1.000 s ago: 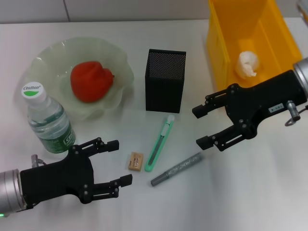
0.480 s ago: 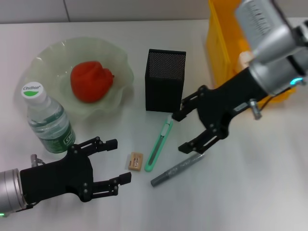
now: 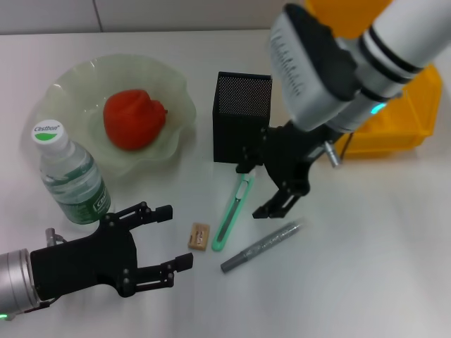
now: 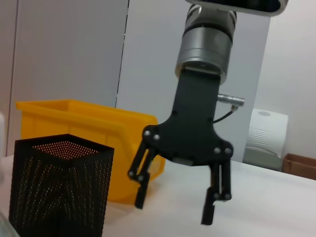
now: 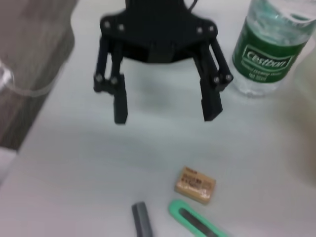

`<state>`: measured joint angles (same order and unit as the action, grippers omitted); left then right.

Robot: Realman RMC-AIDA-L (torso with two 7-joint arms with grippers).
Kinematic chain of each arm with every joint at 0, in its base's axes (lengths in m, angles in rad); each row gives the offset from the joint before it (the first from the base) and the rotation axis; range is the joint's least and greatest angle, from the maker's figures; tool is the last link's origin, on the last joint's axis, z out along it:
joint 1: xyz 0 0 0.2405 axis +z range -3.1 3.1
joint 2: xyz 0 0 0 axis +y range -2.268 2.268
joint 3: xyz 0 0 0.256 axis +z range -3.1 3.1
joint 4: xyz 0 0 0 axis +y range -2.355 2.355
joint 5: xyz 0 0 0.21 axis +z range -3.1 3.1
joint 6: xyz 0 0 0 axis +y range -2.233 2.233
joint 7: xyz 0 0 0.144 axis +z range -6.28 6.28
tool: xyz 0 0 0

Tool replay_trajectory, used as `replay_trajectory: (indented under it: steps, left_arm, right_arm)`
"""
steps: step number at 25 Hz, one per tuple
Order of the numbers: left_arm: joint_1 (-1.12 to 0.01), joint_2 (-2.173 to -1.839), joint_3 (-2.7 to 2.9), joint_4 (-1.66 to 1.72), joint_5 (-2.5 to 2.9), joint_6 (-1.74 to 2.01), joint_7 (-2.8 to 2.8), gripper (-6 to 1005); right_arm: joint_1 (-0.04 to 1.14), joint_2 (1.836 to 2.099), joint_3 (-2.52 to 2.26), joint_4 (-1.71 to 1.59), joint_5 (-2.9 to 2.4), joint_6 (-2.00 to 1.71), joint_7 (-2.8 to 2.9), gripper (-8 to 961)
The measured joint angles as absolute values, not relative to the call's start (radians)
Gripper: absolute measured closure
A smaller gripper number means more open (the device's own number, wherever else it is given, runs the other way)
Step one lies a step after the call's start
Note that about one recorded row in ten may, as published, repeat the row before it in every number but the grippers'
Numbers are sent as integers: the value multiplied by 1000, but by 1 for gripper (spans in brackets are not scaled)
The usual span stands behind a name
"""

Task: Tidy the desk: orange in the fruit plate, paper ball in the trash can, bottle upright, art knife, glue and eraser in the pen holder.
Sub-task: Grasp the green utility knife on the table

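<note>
Table: white, matte, fills nearly the whole head view. Along its far edge, a pale grey wall with one vertical seam.

Left wrist view: grey wall panels behind the table. Far back, a white rounded bin-like unit; just beside it, a brown box, partly cut off.

Right wrist view: past the table's edge, a brownish floor, blurred. A thin clear loop lies across it; cannot tell what it is.

Green art knife, tan eraser, black mesh pen holder, yellow bin
</note>
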<state>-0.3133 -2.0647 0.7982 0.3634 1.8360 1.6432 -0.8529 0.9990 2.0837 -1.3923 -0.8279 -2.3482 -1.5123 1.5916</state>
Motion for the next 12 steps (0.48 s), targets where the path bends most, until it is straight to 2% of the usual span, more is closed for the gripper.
replay_trajectory:
  steps: [12]
  left_arm:
    - [-313,-2066,775,352,1833,1632,-854,156]
  right_arm:
    - [1140,2092,-1671,-753,-2348,-1402,1597,163]
